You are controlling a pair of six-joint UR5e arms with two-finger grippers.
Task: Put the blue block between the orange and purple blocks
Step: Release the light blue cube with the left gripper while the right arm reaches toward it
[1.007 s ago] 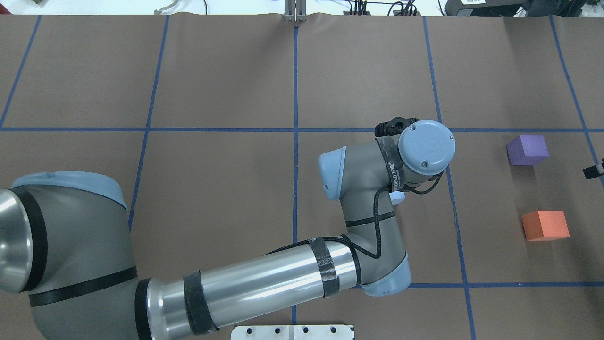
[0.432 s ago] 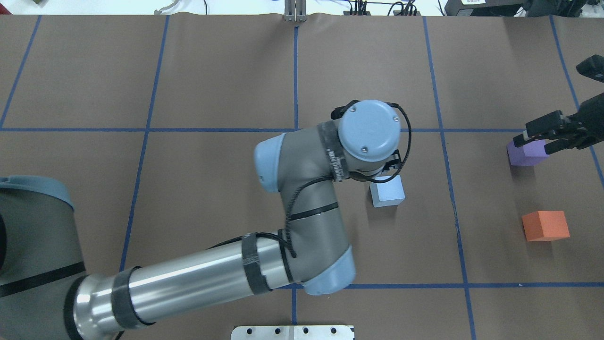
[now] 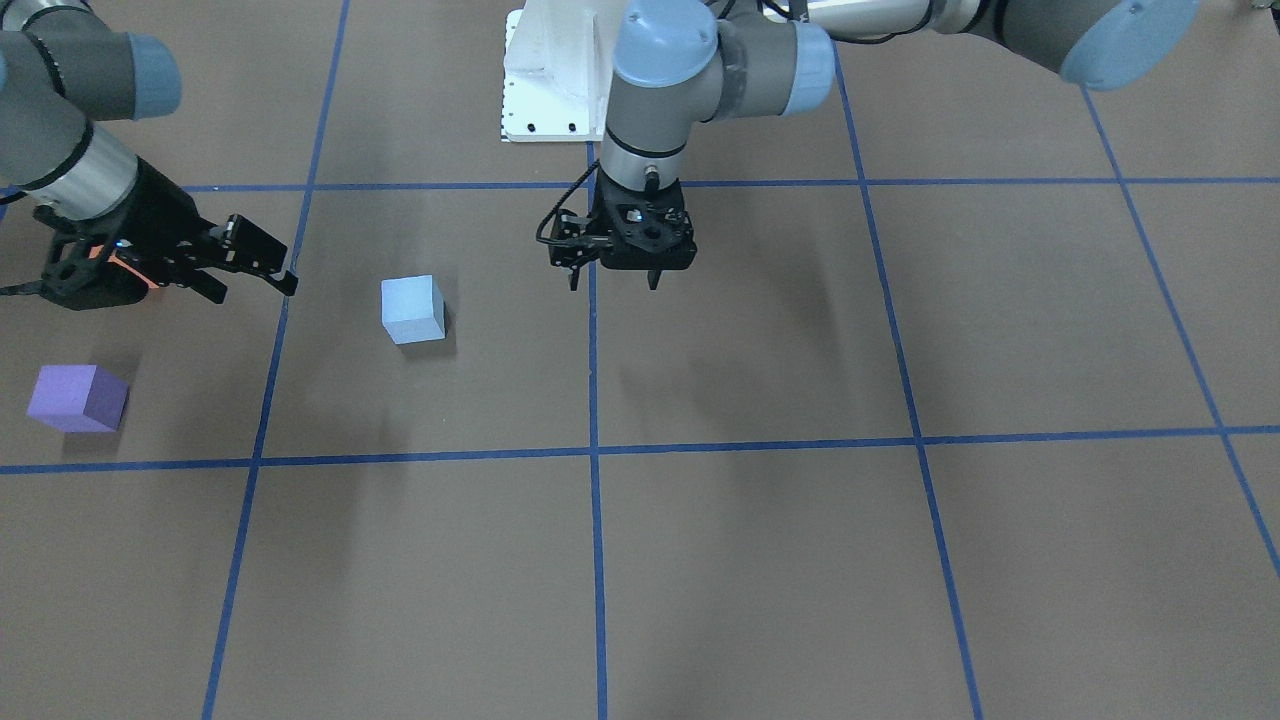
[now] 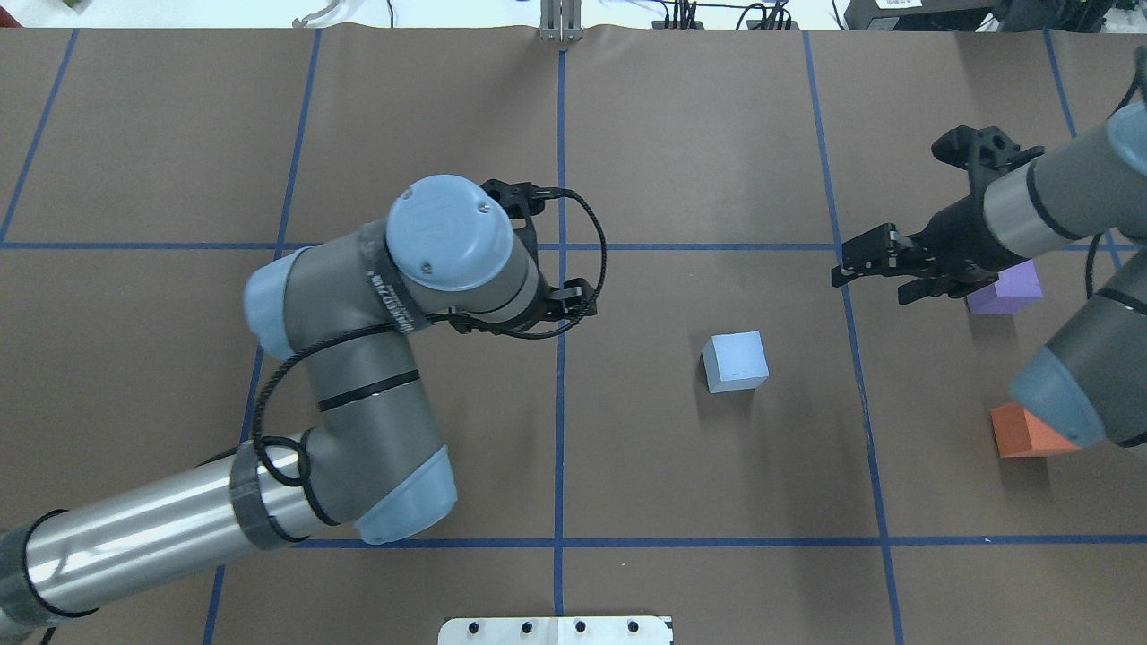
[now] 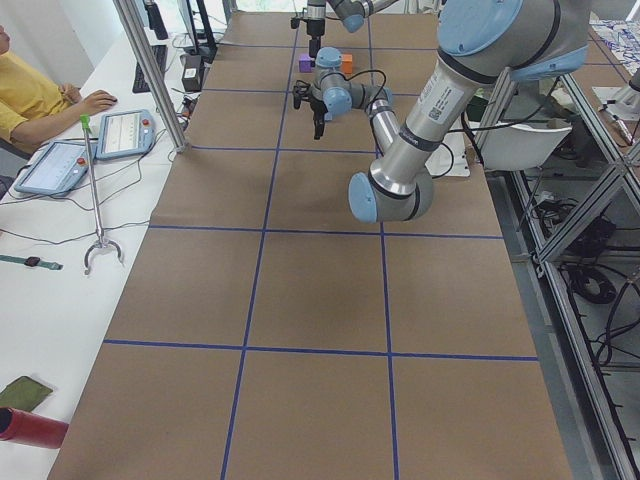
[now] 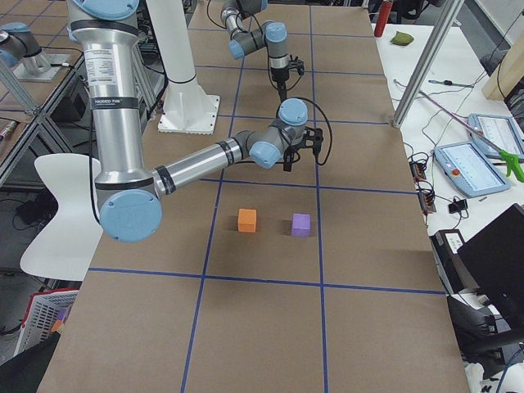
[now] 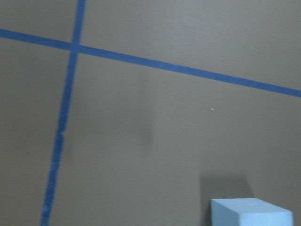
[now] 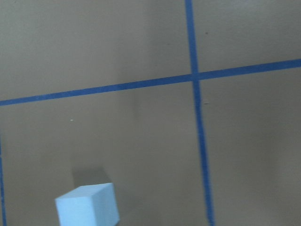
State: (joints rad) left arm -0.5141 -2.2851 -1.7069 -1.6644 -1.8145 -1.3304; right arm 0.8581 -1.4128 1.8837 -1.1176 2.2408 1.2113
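Overhead view: blue block (image 4: pixel 735 361) sits free on worktop (image 4: pixel 430 107), at 9 o'clock of purple block (image 4: pixel 1011 288) and orange block (image 4: pixel 1021 435), well apart. Left hand (image 3: pixel 613 284) released, empty, at its 10 o'clock. Right hand (image 4: pixel 867 285) released, empty, at its 2 o'clock.

A robotics lab: tape-gridded table (image 5: pixel 320 290), aluminium framing (image 5: pixel 150 70), operator (image 5: pixel 25 90) at tablets (image 5: pixel 125 133).

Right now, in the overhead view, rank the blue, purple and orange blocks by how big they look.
1. Blue block: fully in view, looks largest.
2. Purple block and orange block: the right arm covers part of each; what shows looks alike, so I won't rank them.
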